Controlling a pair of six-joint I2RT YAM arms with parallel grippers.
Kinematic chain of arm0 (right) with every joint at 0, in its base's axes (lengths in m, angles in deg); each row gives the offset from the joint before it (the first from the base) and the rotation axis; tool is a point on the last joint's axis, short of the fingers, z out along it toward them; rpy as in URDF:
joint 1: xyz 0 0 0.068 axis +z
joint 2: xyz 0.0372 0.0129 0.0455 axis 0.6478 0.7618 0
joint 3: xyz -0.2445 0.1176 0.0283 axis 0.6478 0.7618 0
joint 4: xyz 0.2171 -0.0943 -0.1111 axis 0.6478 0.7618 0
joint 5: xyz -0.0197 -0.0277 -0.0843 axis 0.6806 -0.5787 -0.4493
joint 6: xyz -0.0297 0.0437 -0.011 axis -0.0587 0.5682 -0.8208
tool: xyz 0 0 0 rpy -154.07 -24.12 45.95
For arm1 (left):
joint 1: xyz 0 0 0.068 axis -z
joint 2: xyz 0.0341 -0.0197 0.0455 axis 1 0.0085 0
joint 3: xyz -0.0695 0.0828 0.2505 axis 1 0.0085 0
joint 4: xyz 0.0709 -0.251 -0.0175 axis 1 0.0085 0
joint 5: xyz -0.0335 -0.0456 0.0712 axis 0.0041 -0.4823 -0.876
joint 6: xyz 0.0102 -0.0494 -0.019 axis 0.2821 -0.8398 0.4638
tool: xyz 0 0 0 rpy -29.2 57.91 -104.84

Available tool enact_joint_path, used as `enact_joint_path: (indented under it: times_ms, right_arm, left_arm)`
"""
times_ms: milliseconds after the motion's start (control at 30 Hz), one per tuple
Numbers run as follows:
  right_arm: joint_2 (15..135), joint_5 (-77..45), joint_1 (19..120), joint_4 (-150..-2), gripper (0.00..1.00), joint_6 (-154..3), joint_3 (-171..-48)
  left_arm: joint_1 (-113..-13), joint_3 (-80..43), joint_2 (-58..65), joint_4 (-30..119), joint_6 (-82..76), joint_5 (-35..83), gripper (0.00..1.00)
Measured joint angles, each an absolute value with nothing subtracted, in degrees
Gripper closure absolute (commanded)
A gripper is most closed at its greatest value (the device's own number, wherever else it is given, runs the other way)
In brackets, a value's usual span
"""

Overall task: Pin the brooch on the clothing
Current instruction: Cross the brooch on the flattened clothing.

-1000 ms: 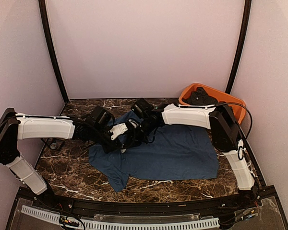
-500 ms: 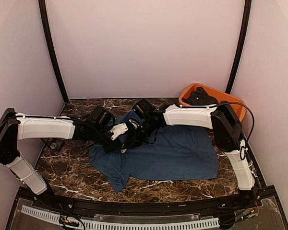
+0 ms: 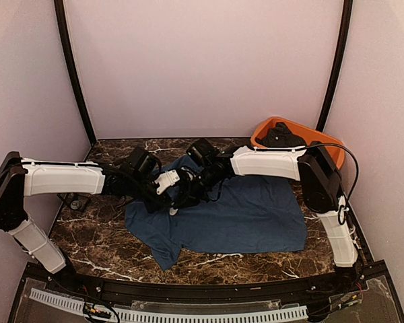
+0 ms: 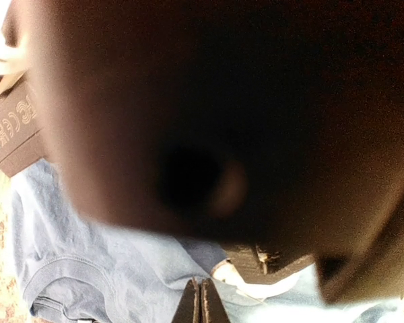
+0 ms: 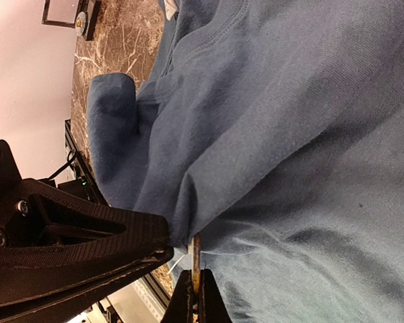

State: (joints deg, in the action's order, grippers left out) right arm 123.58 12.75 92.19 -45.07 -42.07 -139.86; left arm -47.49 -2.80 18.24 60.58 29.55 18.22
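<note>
Pale pink walls (image 3: pixel 202 67) enclose a dark, white-veined marble tabletop (image 3: pixel 97 239), with curved black posts (image 3: pixel 73 74) at the back corners.

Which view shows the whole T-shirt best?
Top external: the T-shirt lies spread out, most of it visible. Right wrist shows mainly bunched fabric up close; left wrist is mostly blocked, showing a strip near the collar.

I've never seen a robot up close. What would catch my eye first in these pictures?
Two white-and-black arms, the left arm and the right arm, lean in from both sides and meet over the far left part of a dark navy T-shirt lying on the marble table. An orange tub with something dark inside sits in the far right corner.
</note>
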Motion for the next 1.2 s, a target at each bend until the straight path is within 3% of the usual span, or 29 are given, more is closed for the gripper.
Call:
enact_joint_path:
  times_ms: [400,600,933,1067,1200]
  right_arm:
    - [123.39,13.02,92.21,-44.89,1.00,-44.74,-139.78]
    - [122.49,13.26,92.23,-44.08,1.00,-45.35,-139.78]
    - [122.23,13.34,92.21,-43.14,1.00,-45.87,-138.64]
    - [121.79,13.32,92.21,-43.17,1.00,-46.72,-137.90]
    - [121.66,13.41,92.21,-43.14,1.00,-48.84,-137.59]
  left_arm:
    - [-47.51,-4.09,18.30,63.23,29.87,21.26,0.99]
    - [-47.67,-6.30,18.78,65.50,31.01,24.25,0.87]
    - [-47.77,-8.48,20.77,68.10,31.82,24.87,0.79]
    - [-47.71,-8.51,20.66,68.10,31.86,24.04,0.72]
    - [-47.71,-8.75,20.31,68.95,31.73,23.25,0.53]
